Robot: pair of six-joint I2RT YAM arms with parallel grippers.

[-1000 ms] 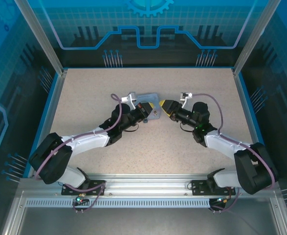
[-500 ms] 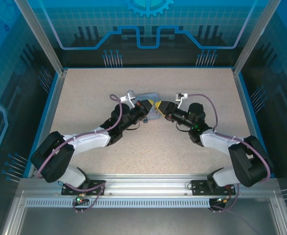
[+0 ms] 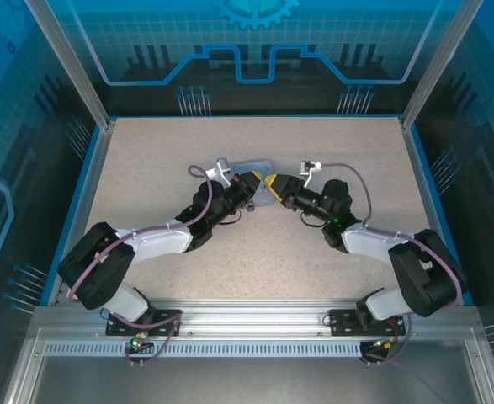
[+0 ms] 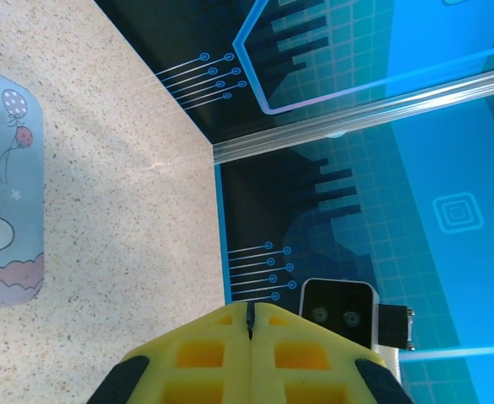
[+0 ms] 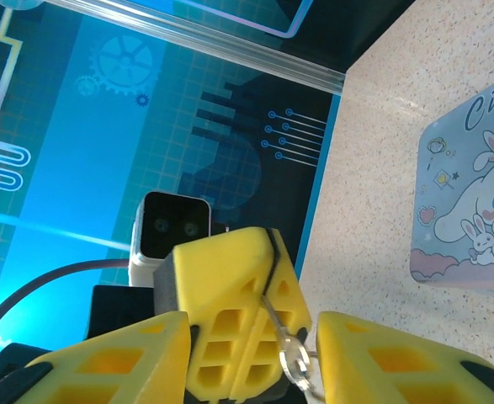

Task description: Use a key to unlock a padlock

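Observation:
My left gripper (image 4: pixel 251 316) is shut, its yellow fingers pressed together. The right wrist view shows those fingers (image 5: pixel 230 311) pinching the thin shaft of a silver key (image 5: pixel 293 358), whose round head and ring hang out below. My right gripper (image 5: pixel 251 337) is open, with one finger on either side of the left fingertips and the key. From above, the left gripper (image 3: pixel 257 181) and the right gripper (image 3: pixel 273 183) meet tip to tip at mid-table. The padlock lies on the table at the tin's front edge.
A pastel blue-pink cartoon tin (image 3: pixel 259 167) lies flat on the speckled table just behind the grippers; it appears again as the tin (image 5: pixel 474 210) and the tin (image 4: pixel 7 194). Blue enclosure walls and aluminium posts (image 3: pixel 87 93) ring the table.
The right gripper has moved left to the left gripper's tip and its jaws have narrowed around it. The left arm has shifted slightly and stays shut.

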